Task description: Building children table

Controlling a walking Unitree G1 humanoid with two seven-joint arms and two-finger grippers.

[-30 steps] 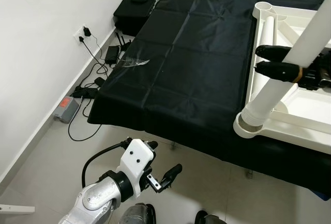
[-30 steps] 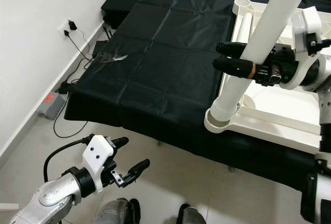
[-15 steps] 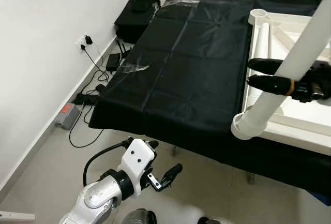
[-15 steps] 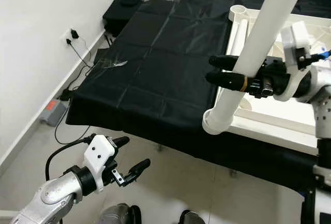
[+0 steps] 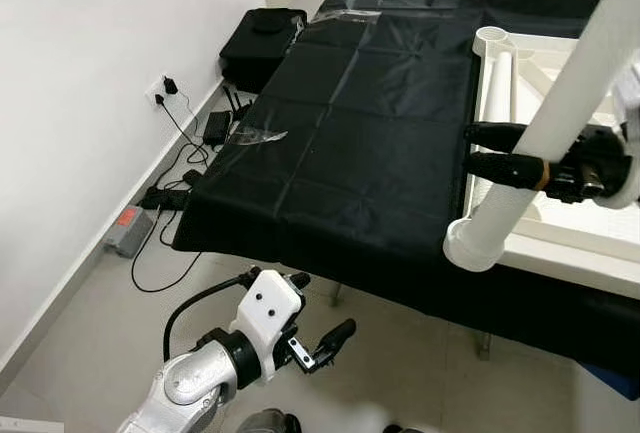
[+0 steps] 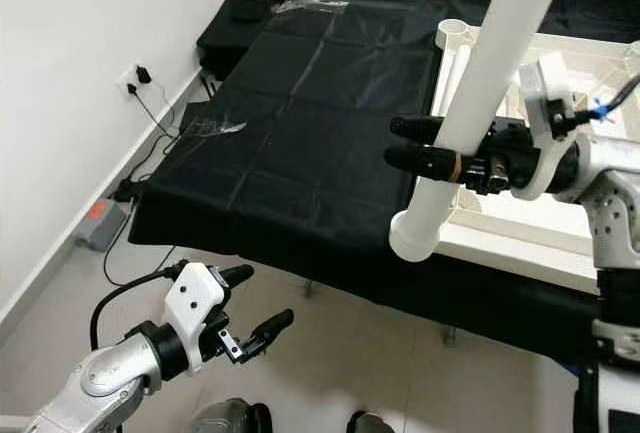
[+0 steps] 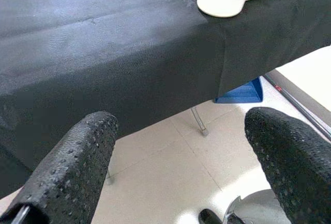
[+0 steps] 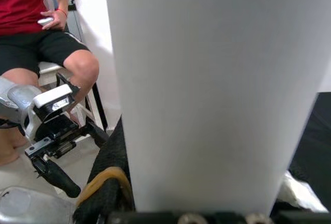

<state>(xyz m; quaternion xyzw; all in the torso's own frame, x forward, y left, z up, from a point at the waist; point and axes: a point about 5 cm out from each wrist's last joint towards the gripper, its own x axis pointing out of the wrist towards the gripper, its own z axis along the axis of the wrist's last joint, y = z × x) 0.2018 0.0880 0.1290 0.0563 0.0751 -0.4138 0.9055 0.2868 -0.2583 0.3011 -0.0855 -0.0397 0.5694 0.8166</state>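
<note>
A long white table leg (image 5: 585, 73) leans at a slant, its lower end (image 5: 470, 248) at the near left corner of the upturned white tabletop (image 5: 570, 261) on the black-covered table. My right gripper (image 5: 475, 148) is shut on the leg about a third of the way up, one finger on each side. In the right wrist view the leg (image 8: 217, 79) stands right in front of the camera. A second white leg (image 5: 497, 78) lies along the tabletop's left rim. My left gripper (image 5: 322, 305) hangs open at about table-top height, in front of the table's edge.
Black cloth (image 5: 360, 123) covers the table, with a clear plastic scrap (image 5: 258, 135) on it. A black bag (image 5: 262, 33), wall socket with cables (image 5: 165, 88) and power strip (image 5: 128, 225) lie along the left wall. A seated person (image 8: 31, 6) is nearby. A blue object (image 7: 240, 92) sits under the table.
The camera has risen and shifted, so the table sits lower in view. The ribbed collar at the leg's foot no longer shows above the corner. The left arm has barely moved.
</note>
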